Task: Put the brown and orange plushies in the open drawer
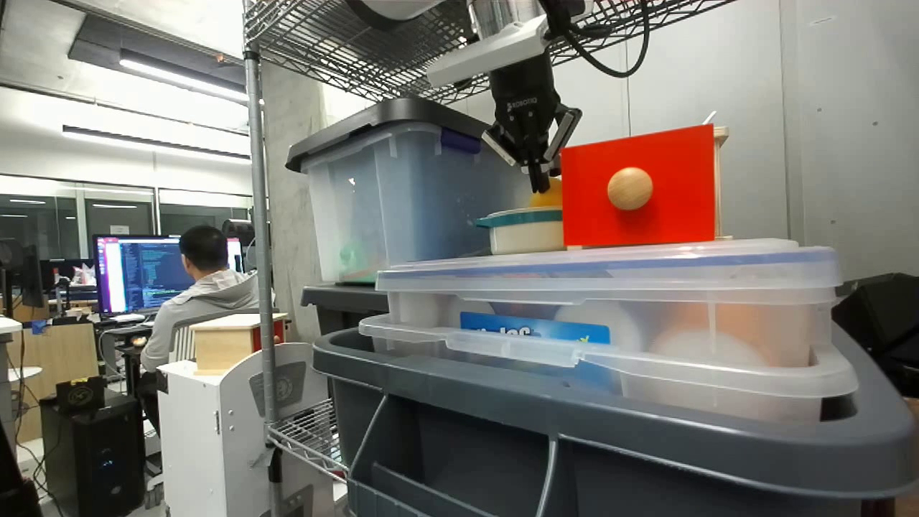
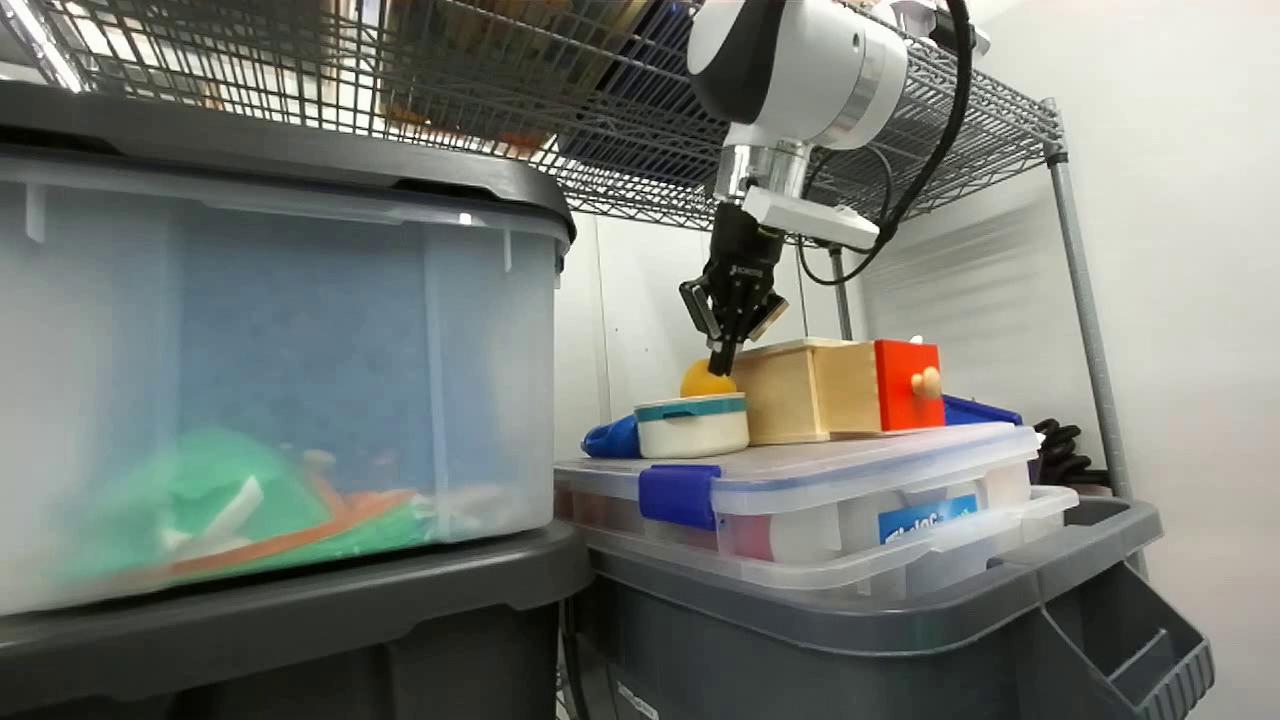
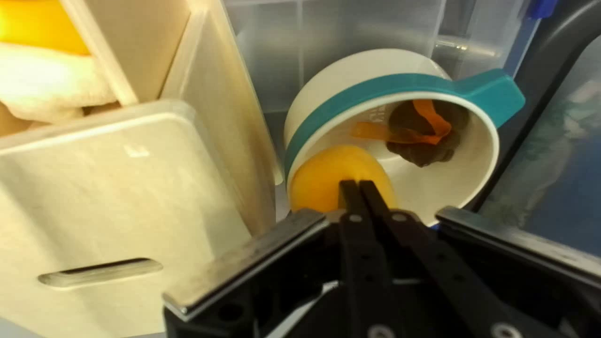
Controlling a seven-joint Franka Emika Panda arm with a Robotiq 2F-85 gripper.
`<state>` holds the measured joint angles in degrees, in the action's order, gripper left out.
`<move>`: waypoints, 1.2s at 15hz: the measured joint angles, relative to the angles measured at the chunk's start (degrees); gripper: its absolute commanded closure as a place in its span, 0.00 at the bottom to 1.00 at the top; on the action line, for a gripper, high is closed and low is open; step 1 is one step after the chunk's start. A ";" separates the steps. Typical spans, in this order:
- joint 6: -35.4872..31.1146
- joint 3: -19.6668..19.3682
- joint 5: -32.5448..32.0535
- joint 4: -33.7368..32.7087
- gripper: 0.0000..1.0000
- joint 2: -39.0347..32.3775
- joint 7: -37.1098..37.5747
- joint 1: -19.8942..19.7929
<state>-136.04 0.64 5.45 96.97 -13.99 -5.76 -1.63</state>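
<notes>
Atop the clear bin (image 2: 850, 485), a bowl (image 2: 692, 435), white with a teal rim, stands just beside the box (image 2: 780, 398) of pale wood, whose red-fronted drawer (image 2: 868, 388) is pulled out. The end effector (image 3: 358, 184) points down over the bowl with its fingers drawn together, their tips against the orange plushie (image 3: 328, 176); it seems to have hold of a small fold of it, though the tips hide the contact. That plushie is at the side of the bowl nearest the box, and in both exterior views it rises above the rim. The brown plushie (image 3: 420, 152), with an orange ribbon (image 3: 434, 123) on it, lies down inside the bowl, clear of the end effector. The wrist view also shows a pale, fuzzy thing (image 3: 51, 80) in the drawer, with a yellow-orange patch (image 3: 40, 28) right against it, both cut off by the edge of that view. Beneath the clear bin stands a grey tote (image 2: 800, 655), and a wire shelf (image 1: 359, 50) spans the space overhead. Farther back, in an exterior view, a person (image 1: 201, 301) in grey sits with back turned before a monitor (image 1: 147, 269).
</notes>
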 measured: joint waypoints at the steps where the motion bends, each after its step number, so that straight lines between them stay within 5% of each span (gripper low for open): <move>1: -0.12 0.01 0.60 0.81 0.99 0.66 -0.83 -0.05; 18: -0.29 0.33 5.46 10.28 0.99 10.57 -7.83 -0.09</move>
<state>-136.33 0.97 10.91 107.26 -3.42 -13.58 -1.71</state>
